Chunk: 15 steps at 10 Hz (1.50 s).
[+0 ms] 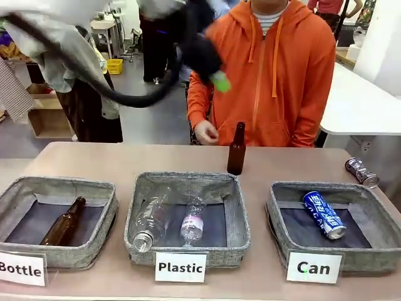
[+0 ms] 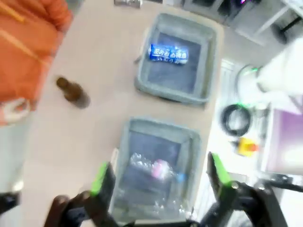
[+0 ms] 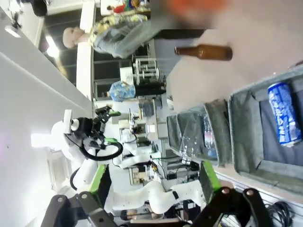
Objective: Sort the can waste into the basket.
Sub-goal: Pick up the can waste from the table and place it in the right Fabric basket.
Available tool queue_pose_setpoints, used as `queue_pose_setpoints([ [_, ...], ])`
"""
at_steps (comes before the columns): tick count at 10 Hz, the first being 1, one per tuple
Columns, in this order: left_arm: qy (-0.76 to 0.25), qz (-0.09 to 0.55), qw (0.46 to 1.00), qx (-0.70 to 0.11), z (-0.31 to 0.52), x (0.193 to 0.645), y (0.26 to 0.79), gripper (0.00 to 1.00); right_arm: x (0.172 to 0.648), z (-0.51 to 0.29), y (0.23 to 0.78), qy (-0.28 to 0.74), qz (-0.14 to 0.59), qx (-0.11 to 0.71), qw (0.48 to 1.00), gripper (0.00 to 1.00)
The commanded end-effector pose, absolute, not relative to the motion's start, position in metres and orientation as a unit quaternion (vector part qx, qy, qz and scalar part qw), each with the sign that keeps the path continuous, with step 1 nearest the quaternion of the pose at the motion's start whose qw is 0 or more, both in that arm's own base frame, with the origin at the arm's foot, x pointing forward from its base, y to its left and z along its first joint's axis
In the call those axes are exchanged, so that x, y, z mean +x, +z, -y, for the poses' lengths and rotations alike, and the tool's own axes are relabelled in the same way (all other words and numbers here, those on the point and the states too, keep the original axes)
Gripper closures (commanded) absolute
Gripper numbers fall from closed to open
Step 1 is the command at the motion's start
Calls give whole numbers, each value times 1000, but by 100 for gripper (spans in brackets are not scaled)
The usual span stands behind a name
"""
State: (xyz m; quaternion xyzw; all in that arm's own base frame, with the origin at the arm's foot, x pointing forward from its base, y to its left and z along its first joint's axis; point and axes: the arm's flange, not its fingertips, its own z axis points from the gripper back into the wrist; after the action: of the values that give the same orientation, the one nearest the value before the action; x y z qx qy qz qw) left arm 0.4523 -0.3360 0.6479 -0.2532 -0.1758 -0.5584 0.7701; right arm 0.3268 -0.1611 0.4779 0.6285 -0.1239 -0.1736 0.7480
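Tan tabletop: the blue can lies sorted inside the "Can" basket at lower right, while the silver can lies loose near its far corner, apparently next. Left gripper and right gripper hover spread wide, empty.

A brown bottle stands upright on the table beyond the Plastic basket of clear bottles.

Front and, seemingly, both raised wrist views share the basket.
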Motion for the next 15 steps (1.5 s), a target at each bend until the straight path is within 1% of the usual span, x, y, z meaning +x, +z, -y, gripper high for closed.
queue_pose_setpoints([
  [1,-526,150,761,-349,223,434,602,0,346,120,481,-176,78,631,752,0],
  [2,-484,165,769,-384,173,435,582,0,357,95,480,-171,42,641,747,0],
  [4,-409,200,732,-507,76,446,526,0,378,47,465,-176,-21,654,735,0],
  [5,-372,204,708,-564,39,448,497,0,385,30,457,-187,-32,655,731,0],
  [7,-335,274,633,-642,-21,440,433,0,397,18,446,-210,-7,638,741,0],
  [8,-300,311,611,-663,-47,427,395,0,399,23,441,-230,23,625,746,0],
  [9,-306,313,585,-683,-53,419,370,0,397,34,440,-235,69,609,754,0],
  [10,-315,277,649,-635,-43,427,416,0,397,23,438,-200,-8,633,748,0],
  [15,-315,277,649,-635,-43,427,416,0,397,23,438,-200,-8,633,748,0],
])
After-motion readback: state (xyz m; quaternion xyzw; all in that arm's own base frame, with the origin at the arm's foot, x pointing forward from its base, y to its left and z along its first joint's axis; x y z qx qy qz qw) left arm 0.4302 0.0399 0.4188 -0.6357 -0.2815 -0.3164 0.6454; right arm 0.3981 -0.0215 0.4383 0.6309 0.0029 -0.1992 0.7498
